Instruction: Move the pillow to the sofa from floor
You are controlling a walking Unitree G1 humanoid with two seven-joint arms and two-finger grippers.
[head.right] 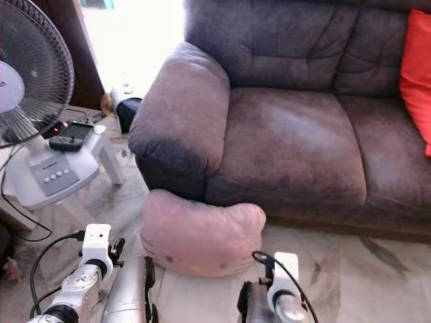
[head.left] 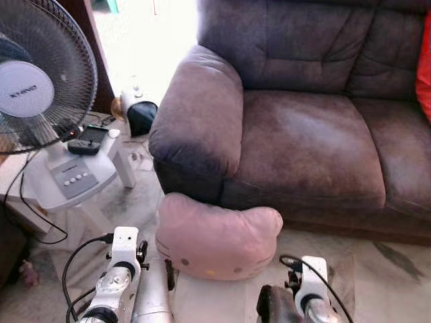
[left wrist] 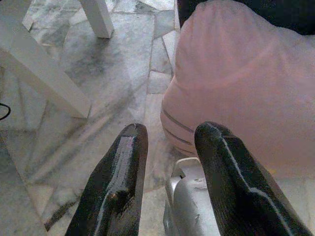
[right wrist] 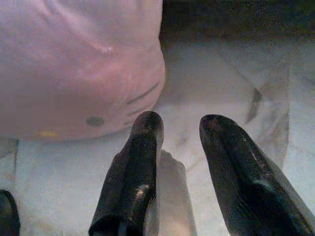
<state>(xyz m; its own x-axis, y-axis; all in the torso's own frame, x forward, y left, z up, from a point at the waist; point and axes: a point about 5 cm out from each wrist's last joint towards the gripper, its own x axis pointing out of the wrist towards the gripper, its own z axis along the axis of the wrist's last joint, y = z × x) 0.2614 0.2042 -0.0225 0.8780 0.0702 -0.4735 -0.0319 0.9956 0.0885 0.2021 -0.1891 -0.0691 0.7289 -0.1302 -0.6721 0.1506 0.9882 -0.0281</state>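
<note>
On the marble floor [head.left: 377, 289], just in front of the sofa [head.left: 303, 134], lies the pink pillow [head.left: 215, 239]. It has 2 ear-like corners on top and a cartoon face with dark eyes, whiskers and a yellow nose, and its back edge rests against the sofa's base below the left armrest [head.left: 199, 121].

Both arms reach forward low, 1 on each side of the pillow. The left gripper [left wrist: 170, 135] hovers beside the pillow's left end, fingers parted by a narrow gap, holding nothing. The right gripper [right wrist: 179, 125] sits near the pillow's right end, fingers likewise slightly apart and empty, above bare floor. Neither touches the pillow.

To the left stands a fan [head.left: 37, 74] with a black wire cage and a grey hub that carries a small printed word too blurred to read. Its pale base [head.left: 71, 178] has a row of buttons. A dark remote [head.left: 87, 140] lies on a white table [head.left: 118, 158] just behind the base, and 1 table leg comes down onto the floor near the pillow's left side. Black cables [head.left: 34, 222] trail across the floor by the fan. A dark object with a white top [head.left: 140, 111] sits on the floor behind the armrest, in bright light. An orange cushion [head.right: 416, 74] leans at the sofa's right end. The seat [head.left: 306, 151] directly behind the pillow is brown and worn.
</note>
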